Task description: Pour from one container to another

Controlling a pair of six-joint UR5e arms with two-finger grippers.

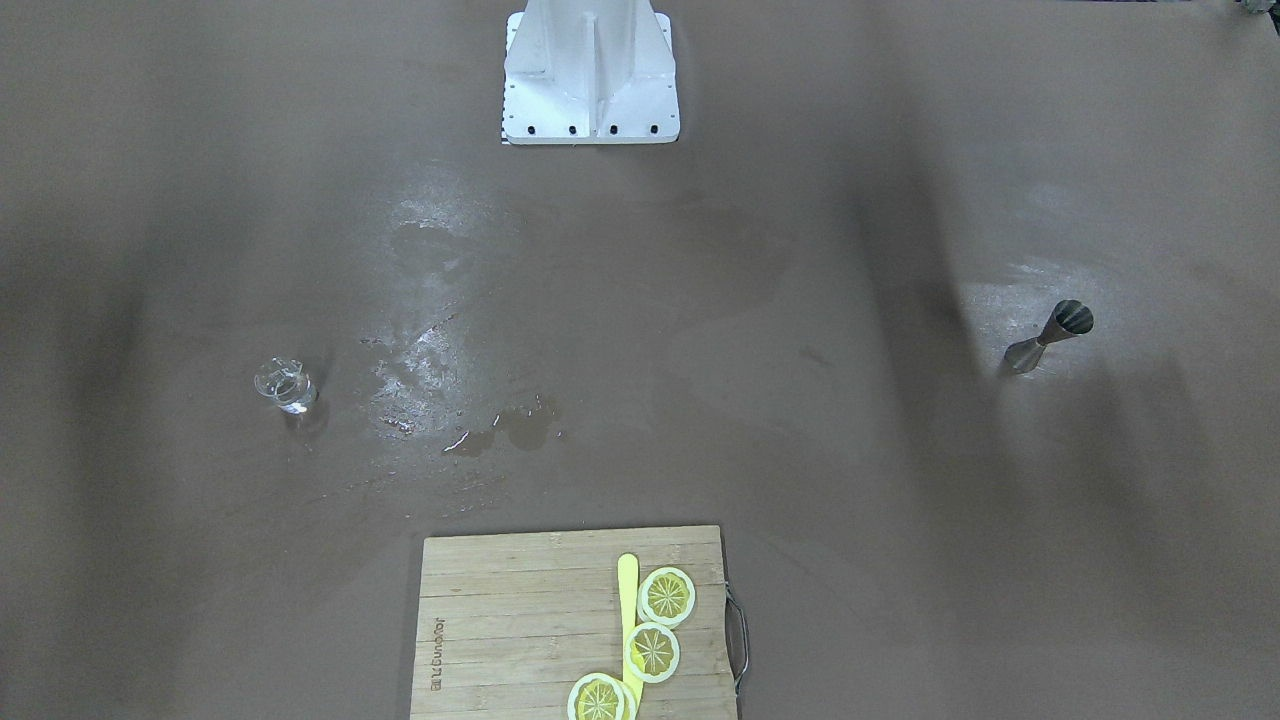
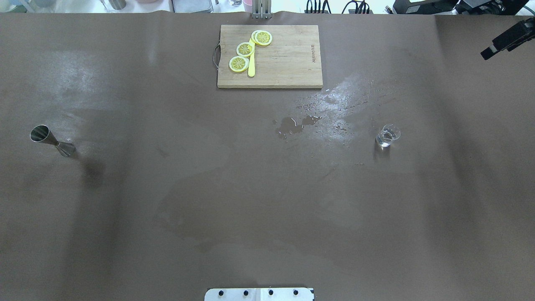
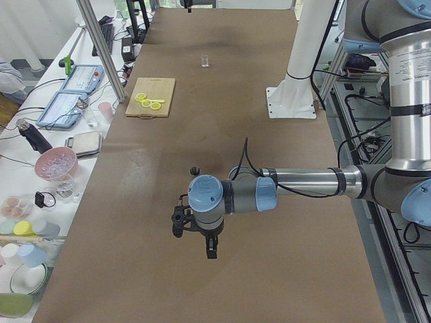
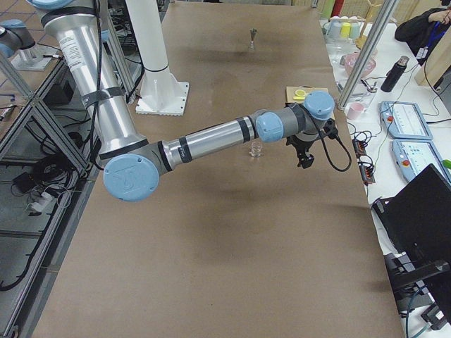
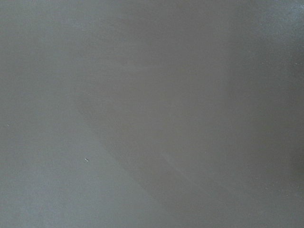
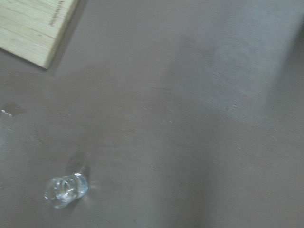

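A steel jigger [image 2: 52, 140] stands upright on the brown table toward my left side, also seen in the front view [image 1: 1050, 336]. A small clear glass beaker [image 2: 388, 136] holding a little clear liquid stands toward my right side, and the right wrist view shows it low and left [image 6: 66, 188]. My right gripper [image 2: 488, 52] hangs beyond the beaker at the far right corner, well apart from it, and whether it is open or shut I cannot tell. My left gripper [image 3: 196, 235] hovers over bare table outside the jigger, seen only from the side, its state unreadable.
A wooden cutting board [image 2: 292, 62] with lemon slices [image 2: 245, 49] and a yellow knife [image 2: 251, 62] lies at the far middle edge. A wet patch and puddle [image 2: 297, 123] sit between board and beaker. The robot's white base [image 1: 590, 75] stands at the near edge.
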